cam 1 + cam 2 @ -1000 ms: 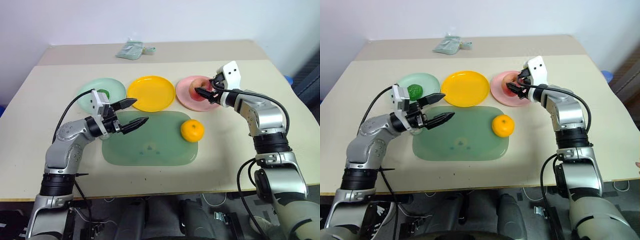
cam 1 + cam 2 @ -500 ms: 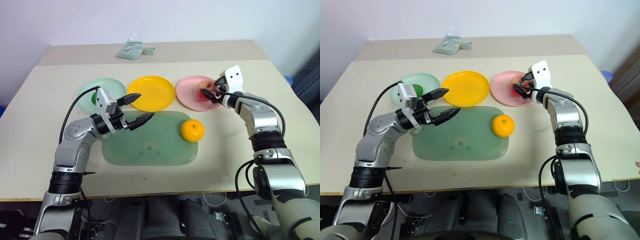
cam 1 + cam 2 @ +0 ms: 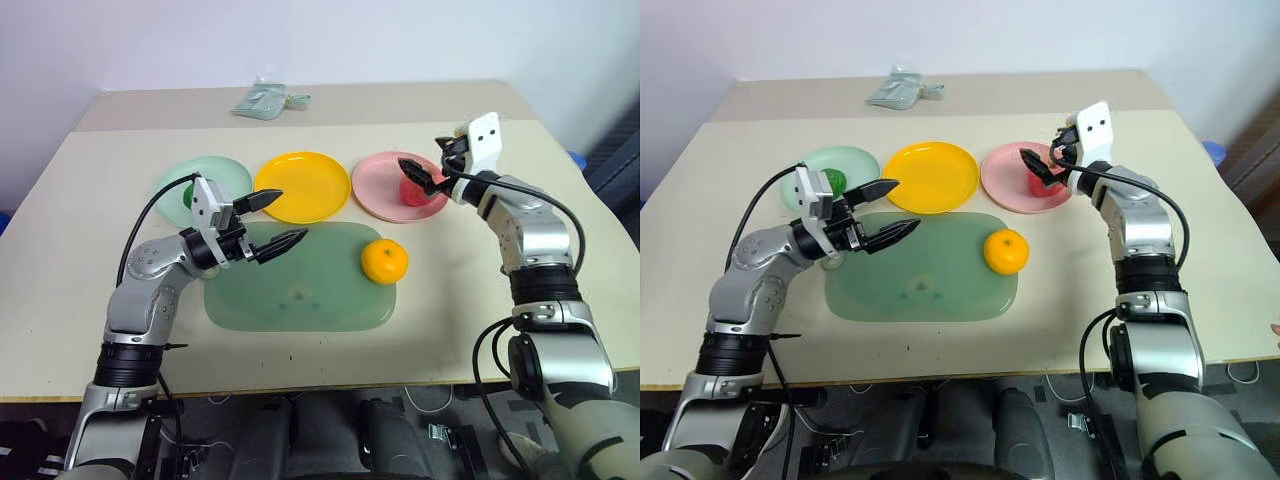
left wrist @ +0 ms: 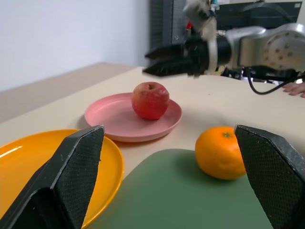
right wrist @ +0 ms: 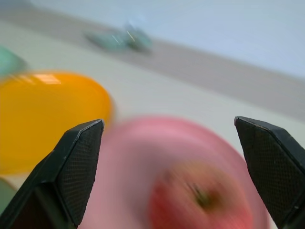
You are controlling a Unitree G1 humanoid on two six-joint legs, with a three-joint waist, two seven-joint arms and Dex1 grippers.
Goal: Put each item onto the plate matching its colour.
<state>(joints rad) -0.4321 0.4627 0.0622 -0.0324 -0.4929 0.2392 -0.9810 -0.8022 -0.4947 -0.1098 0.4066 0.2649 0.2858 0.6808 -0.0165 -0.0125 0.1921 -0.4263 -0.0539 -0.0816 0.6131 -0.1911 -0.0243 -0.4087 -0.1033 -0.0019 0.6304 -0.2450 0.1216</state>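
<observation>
On the pink plate (image 3: 385,203) the apple (image 3: 414,190) is sitting alone, and the right tool (image 3: 428,178) is hovering just above it with fingers spread wide, holding nothing. Nearby, the orange (image 3: 384,261) is resting on the green tray's (image 3: 300,300) right edge. Over the tray's left part the left tool (image 3: 276,220) is hanging wide open and empty, beside the yellow plate (image 3: 302,185).

A green tray (image 3: 300,300) lies on the table (image 3: 80,250); a pouch (image 3: 262,100) sits behind.
</observation>
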